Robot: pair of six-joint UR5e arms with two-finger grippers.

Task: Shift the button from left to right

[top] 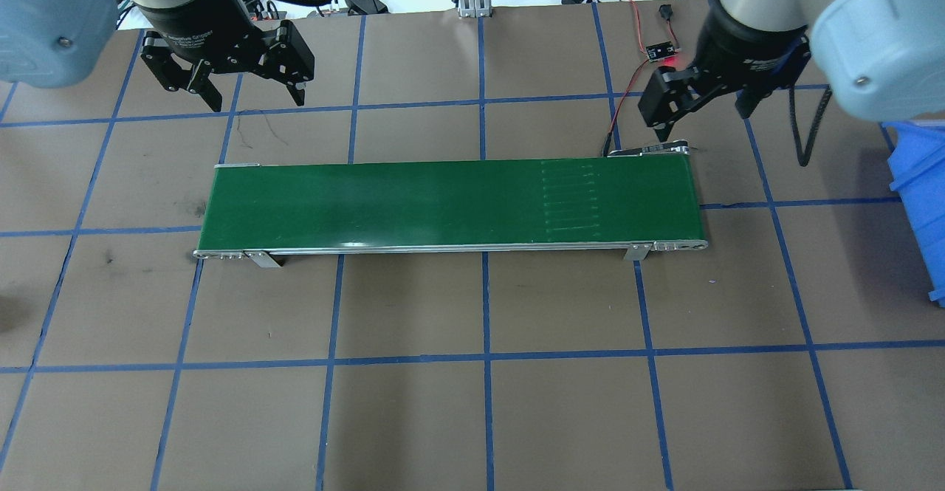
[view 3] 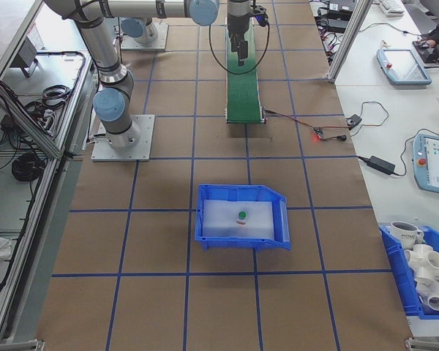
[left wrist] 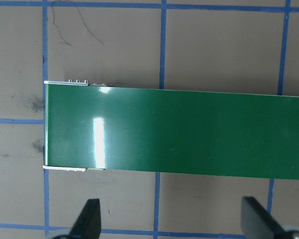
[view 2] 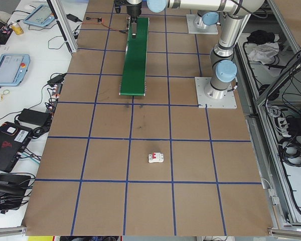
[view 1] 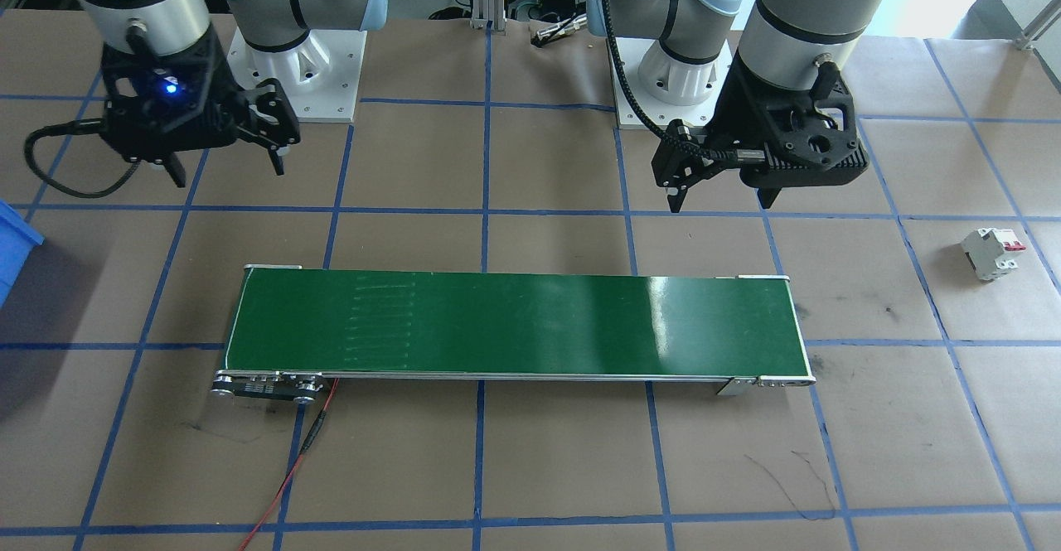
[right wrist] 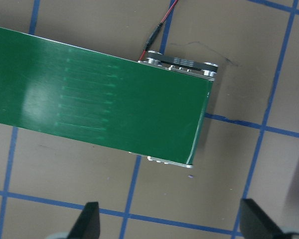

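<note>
In the overhead view the left arm enters at the upper left of the frame, and its left gripper [top: 255,96] points down with the fingers [top: 297,94] spread wide, holding nothing. The right arm enters at the upper right, and the right gripper [top: 705,118] also hangs with its fingers apart and nothing between them. In the front-facing view the left gripper [view 1: 723,199] is at the upper right and the right gripper [view 1: 228,170] at the upper left. Each wrist view shows two dark fingertips wide apart at the bottom edge.
</note>
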